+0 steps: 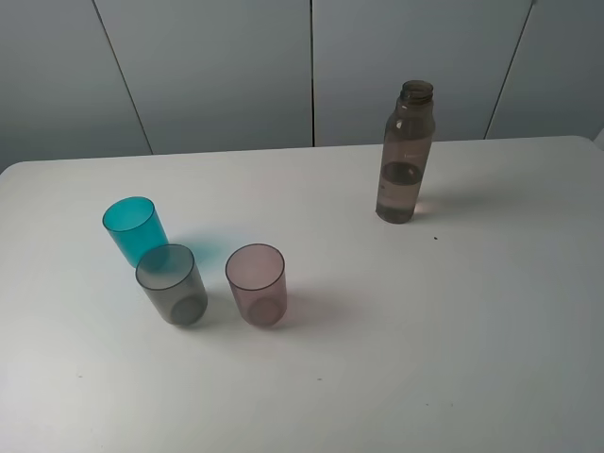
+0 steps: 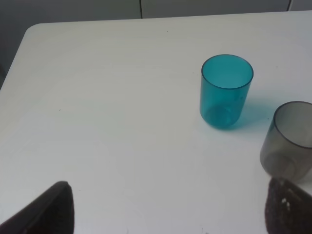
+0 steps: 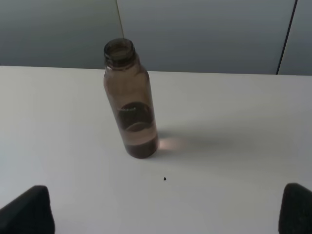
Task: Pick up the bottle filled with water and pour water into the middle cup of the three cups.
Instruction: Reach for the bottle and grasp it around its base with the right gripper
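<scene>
Right jaws wide, left jaws wide, both empty. Bottle [image 1: 406,160] upright, long axis vertical, neck up.

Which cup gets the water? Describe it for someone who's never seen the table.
On the white table, well away from the tall bottle, three cups cluster at the left of the high view. The target is the middle cup, between the teal cup and the pinkish-mauve cup. It alone is smoky grey.
</scene>
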Robot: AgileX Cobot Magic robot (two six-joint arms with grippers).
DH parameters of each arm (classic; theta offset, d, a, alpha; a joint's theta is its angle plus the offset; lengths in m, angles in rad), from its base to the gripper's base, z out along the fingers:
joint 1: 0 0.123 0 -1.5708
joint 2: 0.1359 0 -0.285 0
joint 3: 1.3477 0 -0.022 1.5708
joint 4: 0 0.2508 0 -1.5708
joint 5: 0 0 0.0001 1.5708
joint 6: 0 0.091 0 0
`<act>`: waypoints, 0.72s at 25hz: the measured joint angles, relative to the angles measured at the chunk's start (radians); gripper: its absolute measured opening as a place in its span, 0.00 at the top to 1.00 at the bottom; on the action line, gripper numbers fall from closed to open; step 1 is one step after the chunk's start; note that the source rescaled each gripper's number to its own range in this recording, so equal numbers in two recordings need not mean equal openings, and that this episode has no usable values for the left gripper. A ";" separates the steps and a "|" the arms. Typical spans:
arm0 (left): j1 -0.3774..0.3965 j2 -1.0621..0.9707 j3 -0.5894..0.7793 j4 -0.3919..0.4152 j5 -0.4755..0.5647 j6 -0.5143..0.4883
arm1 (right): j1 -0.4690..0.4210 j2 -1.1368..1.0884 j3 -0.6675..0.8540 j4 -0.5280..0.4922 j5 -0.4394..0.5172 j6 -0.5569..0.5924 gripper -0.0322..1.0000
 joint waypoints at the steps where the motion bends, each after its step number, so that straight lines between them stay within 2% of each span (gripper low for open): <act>1: 0.000 0.000 0.000 0.000 0.000 0.000 | 0.004 0.031 -0.008 0.000 -0.022 0.000 0.00; 4: 0.000 0.000 0.000 0.000 0.000 0.000 | 0.049 0.108 -0.015 -0.006 -0.090 0.000 0.00; 12: 0.000 0.000 0.000 0.000 0.000 0.000 | 0.312 0.345 -0.015 -0.070 -0.307 -0.002 0.00; 18: 0.000 0.000 0.000 0.000 0.000 0.000 | 0.400 0.557 -0.017 -0.077 -0.395 -0.002 0.00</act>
